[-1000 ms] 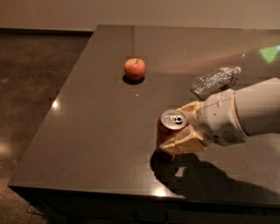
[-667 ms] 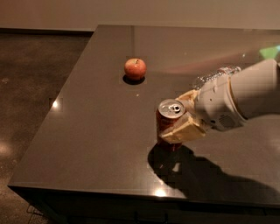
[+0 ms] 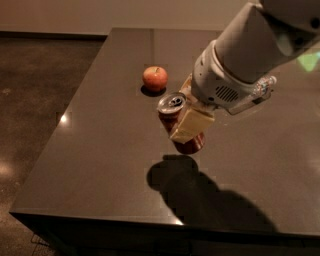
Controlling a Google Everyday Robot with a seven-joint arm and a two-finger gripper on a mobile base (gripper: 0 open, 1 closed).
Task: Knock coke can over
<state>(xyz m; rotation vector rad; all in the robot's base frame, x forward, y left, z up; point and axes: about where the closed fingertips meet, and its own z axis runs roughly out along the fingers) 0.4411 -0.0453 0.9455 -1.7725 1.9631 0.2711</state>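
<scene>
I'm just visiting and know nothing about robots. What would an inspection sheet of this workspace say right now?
Surface: dark glossy table, reflecting lights.
Job's things: coke can, tilted, seemingly lifted above its shadow.
Clutter: apple beyond the can; water bottle, mostly hidden by the arm.
Grippers: gripper over the table's middle, clamped on the can.
Cables: nothing seen.
Surroundings: brown floor, pale wall.
</scene>
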